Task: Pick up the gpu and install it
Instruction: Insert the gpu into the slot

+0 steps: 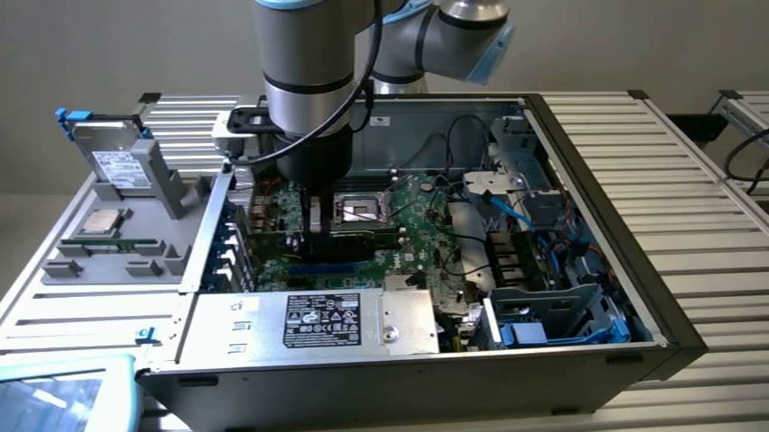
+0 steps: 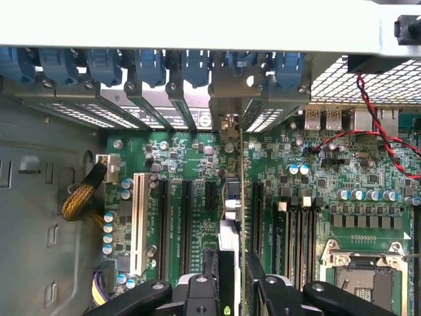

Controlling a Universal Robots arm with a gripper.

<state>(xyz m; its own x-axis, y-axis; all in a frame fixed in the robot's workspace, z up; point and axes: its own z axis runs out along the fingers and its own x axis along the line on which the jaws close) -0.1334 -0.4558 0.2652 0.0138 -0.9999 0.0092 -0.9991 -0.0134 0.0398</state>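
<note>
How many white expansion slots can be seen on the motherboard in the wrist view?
1. The white expansion slot lies on the motherboard, near the yellow cable bundle, with black slots on its other side. More may be hidden behind the gpu.

exterior view high over open case [image 1: 397, 387], wrist view close, both sharing motherboard [image 2: 194, 155]

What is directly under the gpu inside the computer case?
Under the gpu, held edge-down by the tool, lies the green motherboard with black slots. What lies straight below the gpu is covered by it.
</note>
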